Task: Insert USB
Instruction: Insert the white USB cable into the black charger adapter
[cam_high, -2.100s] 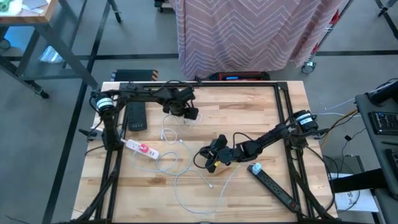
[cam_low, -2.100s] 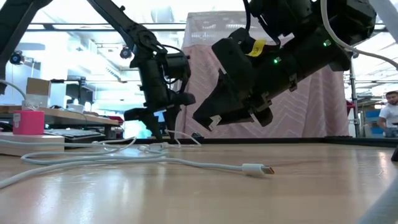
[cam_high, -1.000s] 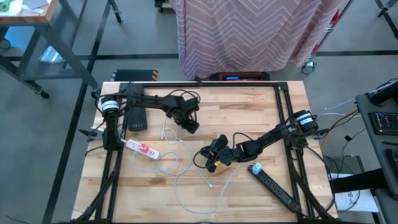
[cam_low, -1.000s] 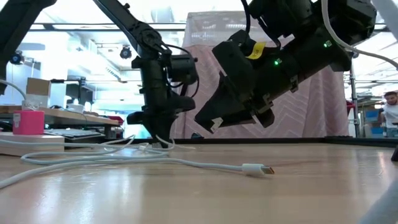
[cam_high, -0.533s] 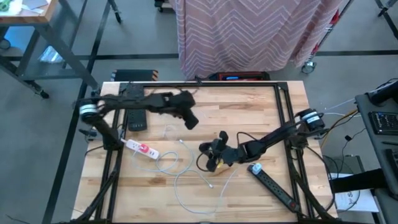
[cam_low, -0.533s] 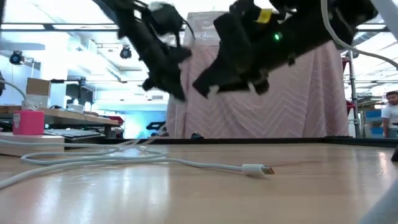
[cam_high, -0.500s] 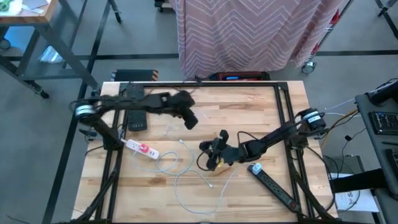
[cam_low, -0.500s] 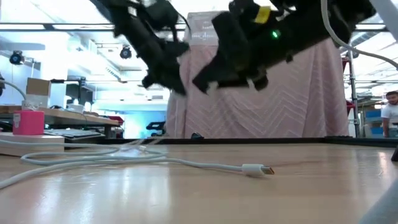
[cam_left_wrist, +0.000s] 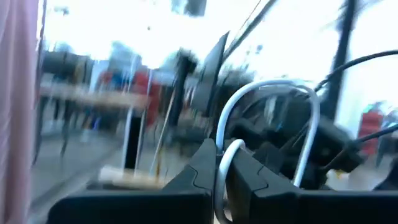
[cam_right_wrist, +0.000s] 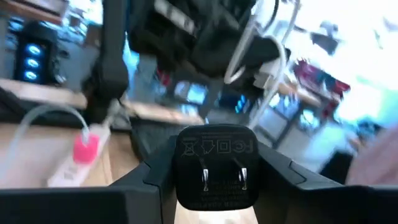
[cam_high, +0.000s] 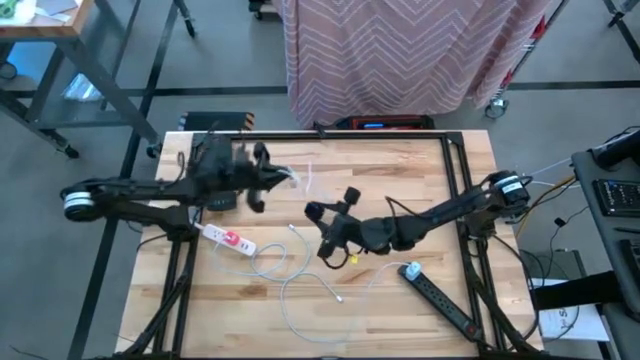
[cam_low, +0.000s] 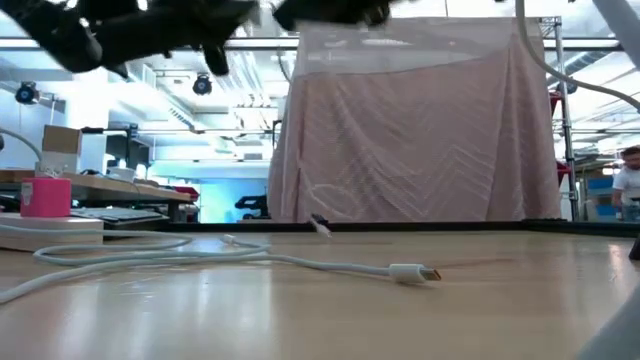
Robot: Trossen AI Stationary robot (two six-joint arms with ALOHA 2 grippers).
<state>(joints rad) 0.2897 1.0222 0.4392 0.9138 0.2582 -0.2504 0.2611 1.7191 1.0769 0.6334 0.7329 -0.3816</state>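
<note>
My left gripper (cam_high: 275, 180) is raised over the table's far left part and is shut on a white cable (cam_high: 299, 180). The rest of that cable (cam_low: 200, 255) hangs in the air; another white cable and its plug (cam_low: 410, 271) rest flat on the wood. My right gripper (cam_high: 328, 222) hangs over the table's middle, shut on a black charger block (cam_right_wrist: 216, 163). In the right wrist view the left arm and the cable's loop (cam_right_wrist: 239, 53) show just beyond the charger. My left gripper pinches the white cable (cam_left_wrist: 231, 148) between its two fingers. From there the cable arches forward past the fingertips in a loop (cam_left_wrist: 267, 84), clear of the table. My left gripper points about level, toward the table's right. My right gripper holds the black charger block by two opposite sides (cam_right_wrist: 180, 168), pinched between its two fingers. The face with the two prongs (cam_right_wrist: 206, 177) looks back toward the wrist. The fingers lie about level, pointing toward the table's left, and the block is lifted clear.
A white power strip with a pink charger plugged into it lies at the left. A black power strip (cam_high: 440, 296) lies at the near right, and a dark flat device (cam_high: 218, 190) at the far left. Loose white cable (cam_high: 300, 275) curls over the middle of the table.
My left gripper has risen from the table with the cable and drawn back toward the left edge, tipping from pointing down to about level. The whole held cable is lifted off the wood. My right gripper has risen with the charger and rolled.
</note>
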